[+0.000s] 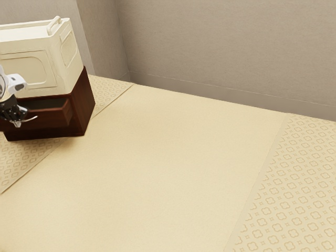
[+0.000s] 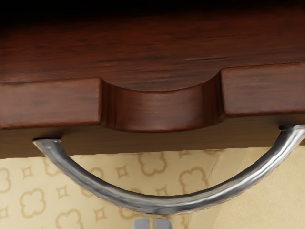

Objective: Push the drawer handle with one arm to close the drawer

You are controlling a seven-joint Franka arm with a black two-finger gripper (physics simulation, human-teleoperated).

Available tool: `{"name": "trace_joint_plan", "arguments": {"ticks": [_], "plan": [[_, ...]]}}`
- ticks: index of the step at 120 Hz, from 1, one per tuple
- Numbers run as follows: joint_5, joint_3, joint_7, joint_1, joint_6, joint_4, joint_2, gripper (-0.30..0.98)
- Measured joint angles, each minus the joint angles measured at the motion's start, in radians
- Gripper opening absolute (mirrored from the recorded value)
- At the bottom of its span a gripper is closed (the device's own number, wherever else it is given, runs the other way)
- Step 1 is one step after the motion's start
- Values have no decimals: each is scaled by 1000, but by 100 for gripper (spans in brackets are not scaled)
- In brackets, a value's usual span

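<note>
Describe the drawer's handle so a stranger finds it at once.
At the exterior view's left, a cream box tops a dark brown cabinet. An open drawer juts from the cabinet. Its handle is the curved silver bar, shiny metal, unlike the cream rail atop the box.

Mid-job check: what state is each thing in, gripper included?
Drawer: partly open, sticking out of the cabinet.
Drawer handle: attached to the drawer front, not gripped.
Gripper: jaws shut, at the handle's outer curve.
Cabinet: upright.
Cream box: upright, resting on top of the cabinet.
</note>
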Motion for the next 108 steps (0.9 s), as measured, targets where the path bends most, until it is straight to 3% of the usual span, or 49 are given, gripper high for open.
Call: {"name": "trace_joint_plan", "arguments": {"ticks": [108], "plan": [[-6,-15,18,-5,37,176,146,-10]]}}
